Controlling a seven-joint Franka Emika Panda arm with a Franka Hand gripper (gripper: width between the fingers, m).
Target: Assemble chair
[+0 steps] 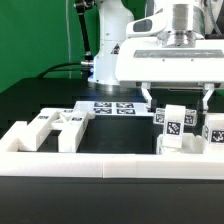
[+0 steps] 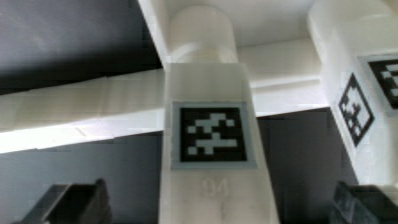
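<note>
We see the gripper (image 1: 178, 99) spread wide above a chunky white plastic tagged chair leg (image 2: 214, 130), centred between its fingers.

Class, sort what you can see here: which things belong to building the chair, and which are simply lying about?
Part of the job:
tagged square pieces
white parts at the exterior view's left
gripper, open above the tagged pieces

Just there:
marker board
low white border wall
robot base
black table
</note>
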